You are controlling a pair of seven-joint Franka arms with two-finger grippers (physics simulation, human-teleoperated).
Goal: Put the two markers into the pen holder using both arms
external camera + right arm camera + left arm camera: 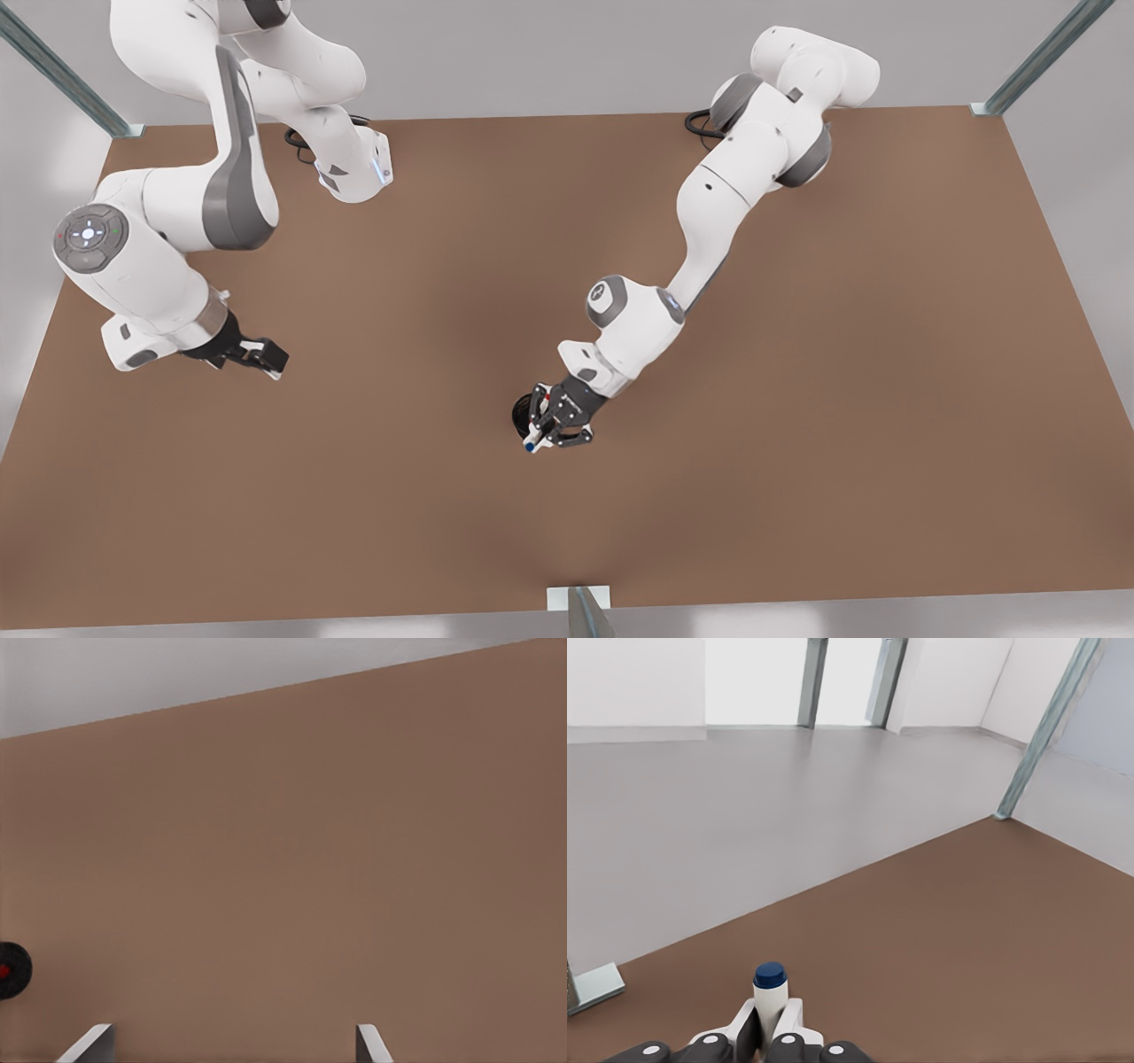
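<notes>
Over the pen holder (pixel 524 414) we see the left end effector (pixel 551 431) clamped on the blue-capped marker (pixel 770 988); the red marker (pixel 3 971) already stands inside. If that barrel tilts, we think it could catch the rim or the red one and tip the cup. The right end effector (pixel 232 1041) waits far from the holder, fingers spread.

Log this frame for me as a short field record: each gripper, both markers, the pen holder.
left gripper: shut on blue marker, beside the pen holder
right gripper: open, waiting at the front view's left
red marker: red end visible inside the holder
pen holder: black, on brown table
remaining: blue marker not yet in the holder
</notes>
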